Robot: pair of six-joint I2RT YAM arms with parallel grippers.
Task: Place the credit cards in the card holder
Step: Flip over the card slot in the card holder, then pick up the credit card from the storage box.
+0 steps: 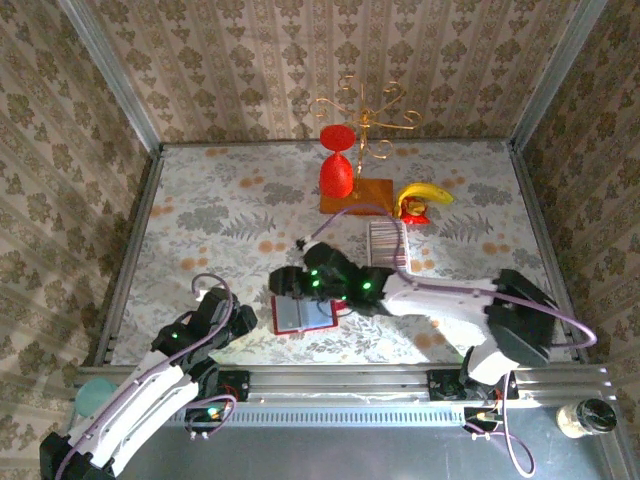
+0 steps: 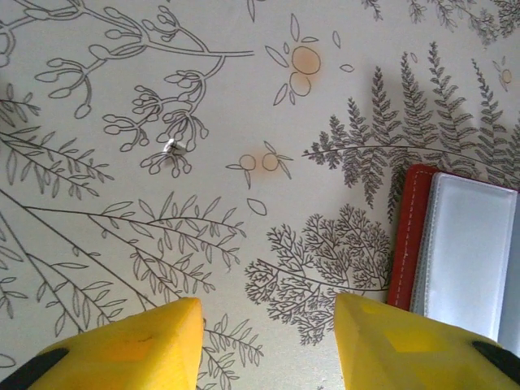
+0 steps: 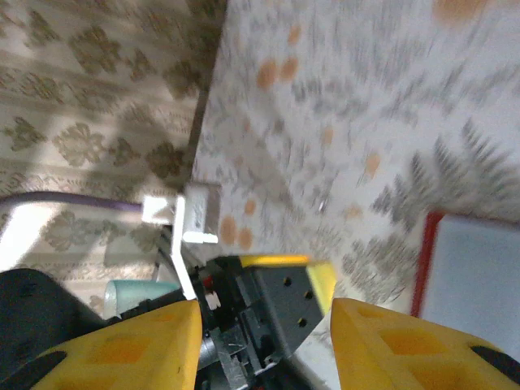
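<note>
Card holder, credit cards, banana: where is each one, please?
card holder [image 1: 303, 317], top view, on its pale open inside.
credit cards [image 1: 386, 241], top view, middle of the striped row.
banana [image 1: 425, 193], top view, middle of its yellow curve.

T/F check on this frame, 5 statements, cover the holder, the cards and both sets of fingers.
1. The card holder lies open on the table. True.
2. The credit cards are already inside the holder. False: they sit in a row on the table farther back, near the banana, apart from the holder.
3. The left fingers are spread with nothing between them. True.
4. The red goblet lies on its side. False: it stands upright on the wooden board.
5. The right fingers pinch a card. False: they are open and hold nothing.
</note>
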